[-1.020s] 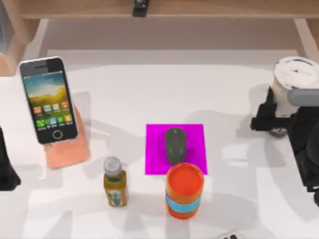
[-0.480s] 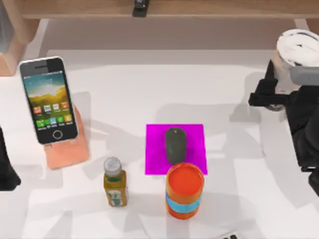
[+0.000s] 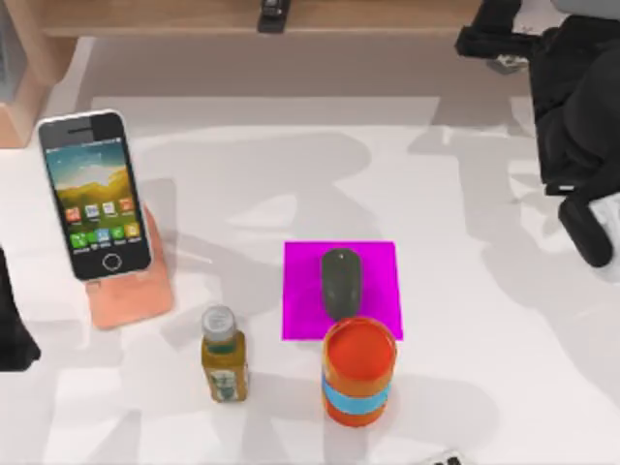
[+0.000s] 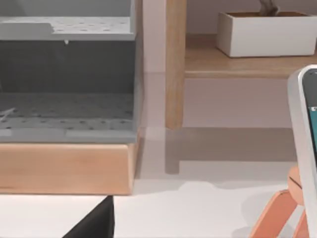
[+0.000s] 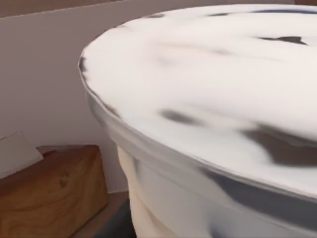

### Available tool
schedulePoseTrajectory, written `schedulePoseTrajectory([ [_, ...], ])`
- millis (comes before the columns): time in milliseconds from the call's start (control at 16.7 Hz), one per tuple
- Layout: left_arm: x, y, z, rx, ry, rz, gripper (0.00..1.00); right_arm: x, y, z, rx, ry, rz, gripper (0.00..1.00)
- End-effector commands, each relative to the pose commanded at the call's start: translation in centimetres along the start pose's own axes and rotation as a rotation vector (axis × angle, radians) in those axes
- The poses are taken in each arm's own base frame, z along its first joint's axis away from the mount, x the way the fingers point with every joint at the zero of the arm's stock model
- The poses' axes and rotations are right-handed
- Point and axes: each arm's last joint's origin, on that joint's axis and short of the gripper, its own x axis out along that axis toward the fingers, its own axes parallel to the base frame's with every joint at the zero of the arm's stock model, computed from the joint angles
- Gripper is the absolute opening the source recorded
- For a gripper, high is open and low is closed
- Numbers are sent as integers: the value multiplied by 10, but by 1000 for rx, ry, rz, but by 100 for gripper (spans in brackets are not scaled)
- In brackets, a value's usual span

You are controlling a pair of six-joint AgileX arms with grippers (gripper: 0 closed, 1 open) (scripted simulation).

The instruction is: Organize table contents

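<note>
Right wrist view showed the milk-tea cup (image 5: 208, 124) held close in the right gripper (image 3: 504, 44) at the counter's (image 3: 291, 184) one o'clock; keeping it upright seemed wise.

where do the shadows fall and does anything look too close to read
Top view: soft grey shadows spread across the table, and the phone shades its orange stand. Left wrist view: the shelf post drops a faint shadow. Right wrist view: the cup sits so close that its lid looks smeared.
</note>
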Motion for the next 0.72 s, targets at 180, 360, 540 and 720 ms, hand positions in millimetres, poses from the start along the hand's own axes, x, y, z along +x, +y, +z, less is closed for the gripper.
schedulePoseTrajectory([
  [180, 0, 0, 0, 0, 0, 0, 100, 30, 13, 14, -14, 27, -1, 0],
  [360, 0, 0, 0, 0, 0, 0, 100, 57, 22, 21, -46, 88, -2, 0],
  [540, 0, 0, 0, 0, 0, 0, 100, 79, 27, 27, -80, 155, -1, 0],
  [720, 0, 0, 0, 0, 0, 0, 100, 96, 30, 31, -109, 219, 3, 0],
])
